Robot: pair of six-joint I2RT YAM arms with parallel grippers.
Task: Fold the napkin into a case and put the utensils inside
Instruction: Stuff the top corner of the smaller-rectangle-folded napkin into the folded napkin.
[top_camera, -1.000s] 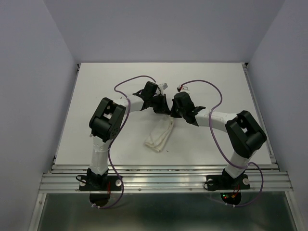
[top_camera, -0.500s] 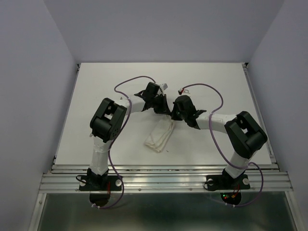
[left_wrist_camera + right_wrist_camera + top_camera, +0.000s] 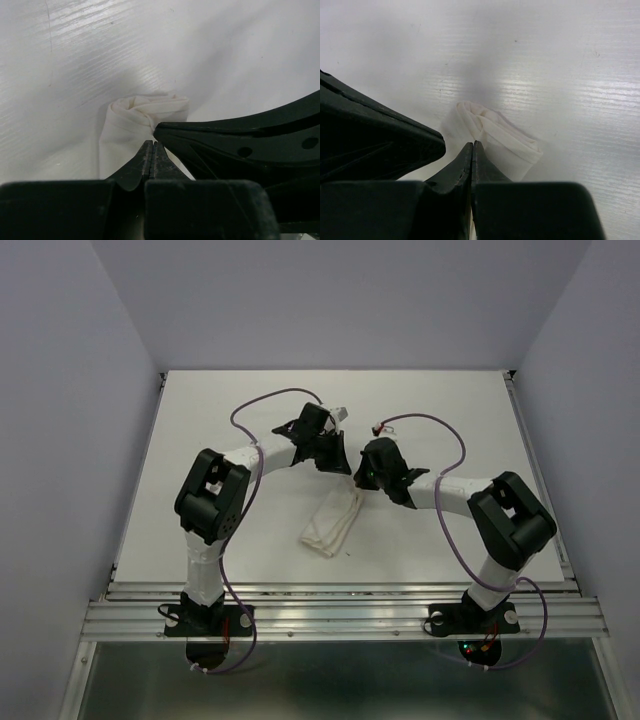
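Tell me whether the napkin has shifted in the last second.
No. The napkin lies at the same spot relative to the table's near edge.

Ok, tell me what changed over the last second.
The left arm swung its elbow leftward, drawing the left fingers slightly away from the right fingers. Nothing was taken or let go. The napkin stayed put, the right arm nearly so; all fingers stayed shut.

The napkin (image 3: 328,525) seems partly hidden under the right gripper (image 3: 358,486).
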